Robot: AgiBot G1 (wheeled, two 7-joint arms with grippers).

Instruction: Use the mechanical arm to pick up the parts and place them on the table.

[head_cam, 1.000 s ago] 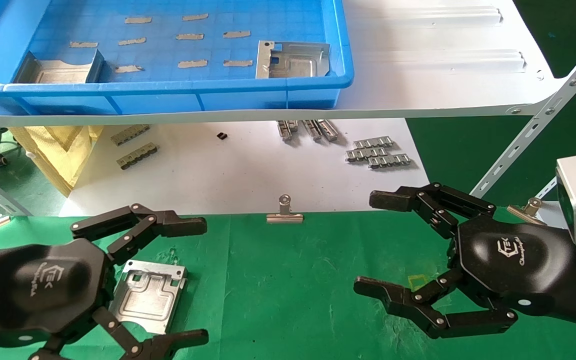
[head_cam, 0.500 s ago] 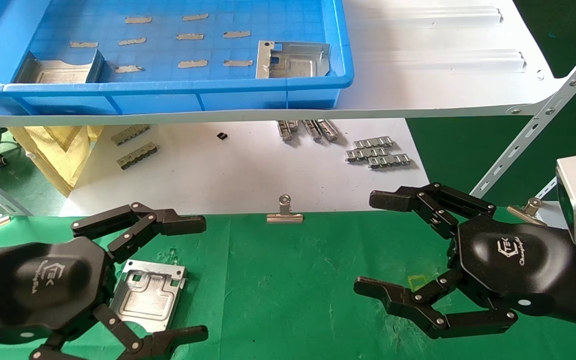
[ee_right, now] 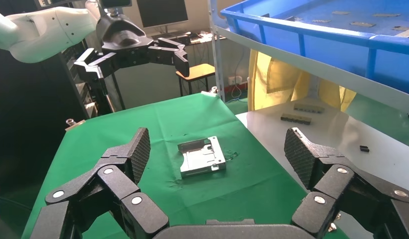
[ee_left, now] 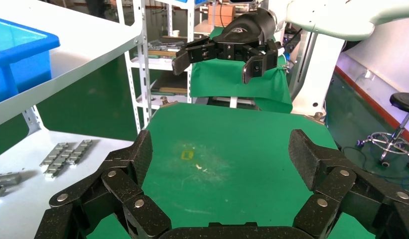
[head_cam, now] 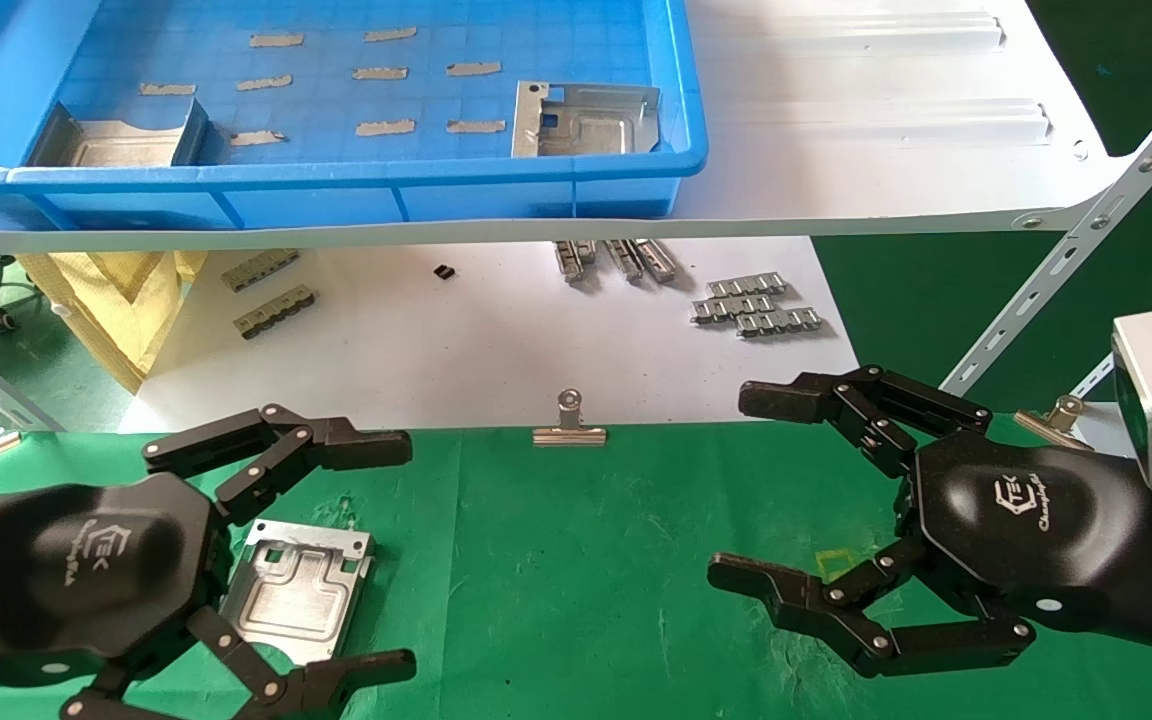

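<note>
Glossy black pincer (head_cam: 391,555), white logo, silver wrist

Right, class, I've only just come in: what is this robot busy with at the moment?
It is standing still; its job is moving metal parts from the blue tray on the shelf to the green table. One part already lies flat on the cloth; the left gripper hovers open above it, not gripping. The right gripper is open and empty over bare cloth. Two more parts remain in the tray.
</note>
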